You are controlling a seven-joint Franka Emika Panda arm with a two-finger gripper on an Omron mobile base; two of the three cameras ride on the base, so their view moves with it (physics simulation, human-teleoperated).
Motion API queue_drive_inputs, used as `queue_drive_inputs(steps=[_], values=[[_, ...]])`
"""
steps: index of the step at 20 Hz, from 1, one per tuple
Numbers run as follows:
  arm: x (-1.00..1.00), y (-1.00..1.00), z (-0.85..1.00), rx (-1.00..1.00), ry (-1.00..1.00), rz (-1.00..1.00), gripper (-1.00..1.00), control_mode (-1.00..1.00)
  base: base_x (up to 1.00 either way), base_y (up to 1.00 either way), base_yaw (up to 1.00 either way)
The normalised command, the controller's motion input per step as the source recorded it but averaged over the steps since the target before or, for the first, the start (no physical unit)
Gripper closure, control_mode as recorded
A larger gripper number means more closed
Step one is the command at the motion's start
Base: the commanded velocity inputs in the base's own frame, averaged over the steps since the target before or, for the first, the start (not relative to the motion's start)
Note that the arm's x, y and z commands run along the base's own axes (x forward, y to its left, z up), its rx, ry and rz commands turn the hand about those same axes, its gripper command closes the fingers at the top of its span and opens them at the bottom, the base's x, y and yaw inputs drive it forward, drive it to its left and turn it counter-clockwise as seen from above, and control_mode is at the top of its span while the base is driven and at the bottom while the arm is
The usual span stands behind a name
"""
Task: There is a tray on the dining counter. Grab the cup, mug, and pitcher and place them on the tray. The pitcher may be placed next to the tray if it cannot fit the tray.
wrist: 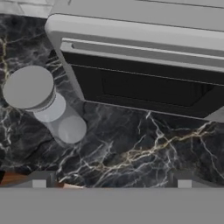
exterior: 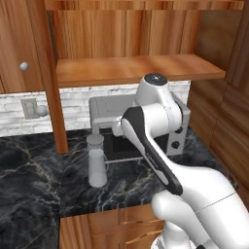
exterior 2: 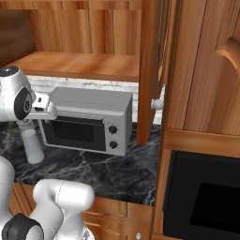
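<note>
Gripper (wrist: 111,183) spread wide, both grey fingertips (wrist: 39,180) apart and clamped on nothing; hangs above the counter (wrist: 131,146) just in front of the microwave (wrist: 144,65), looking down along its dark door. Seen from the hand: pitcher (wrist: 43,103) left of the microwave's front corner, apart from it and apart from the fingertips, its round pale top facing the camera. From the left base view: pitcher (exterior: 97,165) upright on the counter (exterior: 29,170), just left of the microwave (exterior: 104,114), standing slightly forward of its front face, not touching it; pale grey, tall, with a wider cap above a narrowed neck. From the right base view: pitcher (exterior 2: 32,145) upright again beside the left end of the microwave (exterior 2: 86,119), partly behind the white arm, base resting on the black veined counter (exterior 2: 108,173). Above the microwave, a wooden shelf (exterior: 136,68); behind it, a white brick wall (exterior: 73,104). Left of the microwave and of the pitcher, a wooden post (exterior: 53,97) rising from the counter; further left, an outlet (exterior: 29,108) on the wall. Right of the microwave, tall wooden cabinets with a round knob (exterior 2: 157,104), and lower down a black built-in oven (exterior 2: 206,201).
</note>
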Motion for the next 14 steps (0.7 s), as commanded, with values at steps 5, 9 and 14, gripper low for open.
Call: queue_drive_inputs(steps=[5,9,14], values=[[0.08,0.28,-0.3,0.0,0.04,0.03,-1.0,-1.0,0.0,0.0,0.0],[0.0,0.25,-0.27,0.0,0.06,0.05,-1.0,-1.0,0.0,0.0,0.0],[0.0,0.21,-0.24,0.0,0.05,0.07,-1.0,-1.0,0.0,0.0,0.0]])
